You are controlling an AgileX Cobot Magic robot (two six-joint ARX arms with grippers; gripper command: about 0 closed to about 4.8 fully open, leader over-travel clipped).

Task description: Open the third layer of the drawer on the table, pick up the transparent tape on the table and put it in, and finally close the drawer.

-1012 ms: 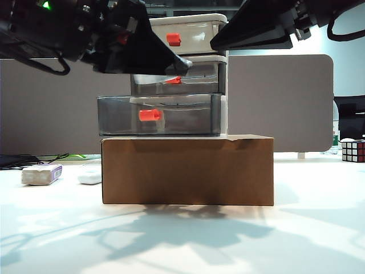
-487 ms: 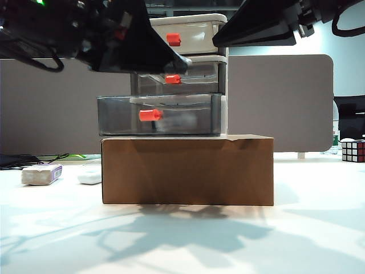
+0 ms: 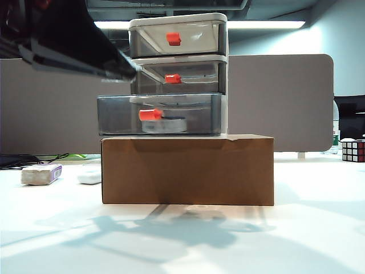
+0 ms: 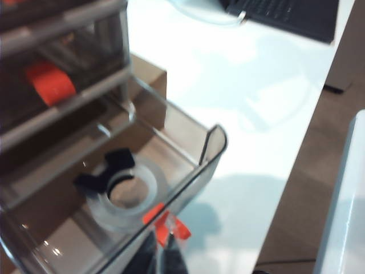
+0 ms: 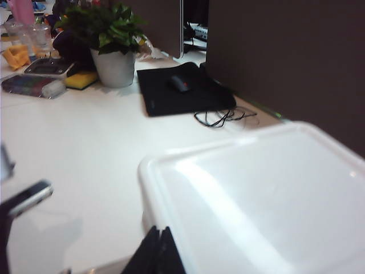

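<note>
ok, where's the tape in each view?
Exterior: tape lies flat inside the open bottom drawer, just right of its red handle.
Left wrist: tape on the drawer floor, behind the front wall, above the shut left fingers.
Right wrist: not in it; just the cabinet top, right fingers, and the table with a plant, mouse pad and other things.
Shared landmark: the bottom drawer's red handle, in the exterior and left wrist views.
</note>
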